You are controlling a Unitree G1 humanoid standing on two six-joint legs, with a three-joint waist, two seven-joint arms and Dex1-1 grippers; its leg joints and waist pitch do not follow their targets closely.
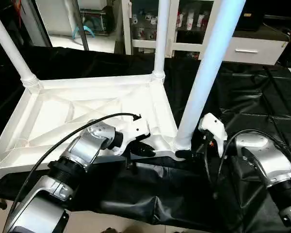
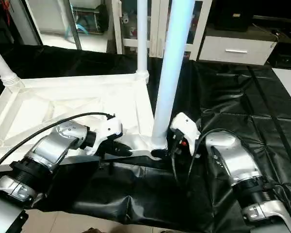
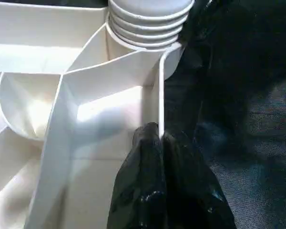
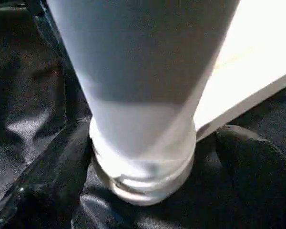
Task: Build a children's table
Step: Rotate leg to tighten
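A: How is the tabletop (image 1: 87, 104) placed?

B: It is laid upside down on a black sheet (image 1: 242, 97), with the X-ribbed underside turned up. Three legs are seen standing upright from its corner sockets: one at the far left corner (image 1: 9, 48), one at the far right corner (image 1: 161, 39), and one at the near right corner (image 1: 208, 68).

A: And the left gripper (image 3: 159, 138)?

B: Its two black fingers are pressed together on the thin upright rim of the tabletop, close to the near right corner. In the left wrist view the wall is seen running down into the seam between the fingertips, just below the ribbed base of the corner socket (image 3: 148, 24).

A: What is shown of the right gripper (image 4: 148, 181)?

B: It is set low at the foot of the near right leg, on the outer side of the corner. Its fingers (image 4: 52, 176) are spread wide, one on each side of the leg's ringed base. A gap seems to be left on one side, though contact on the other side cannot be ruled out, since the base is seen dimly there. The leg is not clamped.

A: Anything behind the work?

B: White shelving (image 1: 145, 24) and a drawer unit (image 1: 254, 48) are seen beyond the sheet.
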